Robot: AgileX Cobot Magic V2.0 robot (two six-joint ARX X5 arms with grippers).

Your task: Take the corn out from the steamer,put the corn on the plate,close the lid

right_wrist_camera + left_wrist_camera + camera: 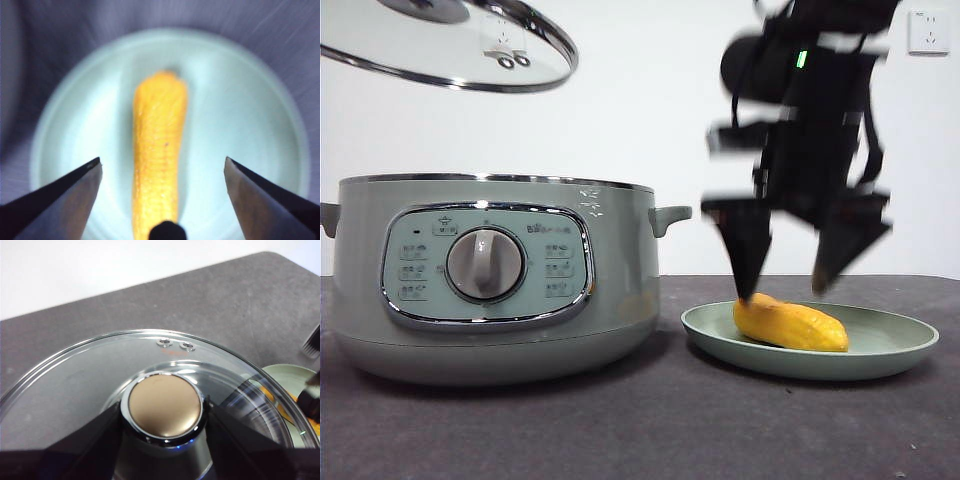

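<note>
The left gripper (165, 440) is clamped on the knob of the lid (450, 50), held high above the open pot (490, 280), well clear of its chrome rim. Right of the pot, the corn (790, 323) lies on the plate (895, 350). The right gripper (785, 285) hangs just above it, jaws spread wide. Its wrist view shows bare plate either side of the corn.

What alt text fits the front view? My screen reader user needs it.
The corn lies on the plate beneath the open right tool. Left of it stands the steamer, uncovered, with the lid held high above it.
</note>
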